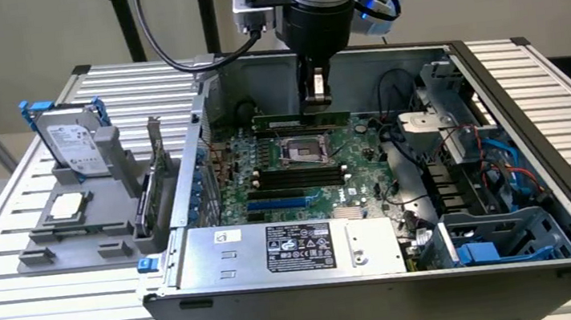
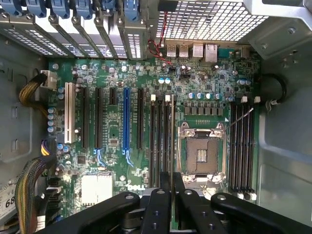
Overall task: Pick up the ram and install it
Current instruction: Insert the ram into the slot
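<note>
I judge this the placing step. Inside the open grey metal computer case (image 1: 387,298), low over its green motherboard (image 1: 364,171), my gripper (image 1: 317,101) is pinched on the ram (image 1: 279,120), a long thin green stick. Seating it calls for its edge to be parallel over a black memory slot (image 2: 165,141). The exterior view gives the stick's height, the wrist view the slot lines.

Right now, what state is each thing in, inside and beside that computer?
Computer case: open.
Gripper: shut on the ram, above the motherboard.
Ram: held, not in a slot.
Processor socket: empty.
Memory slots: empty.
Hard drive: upright in the grey holder.
</note>
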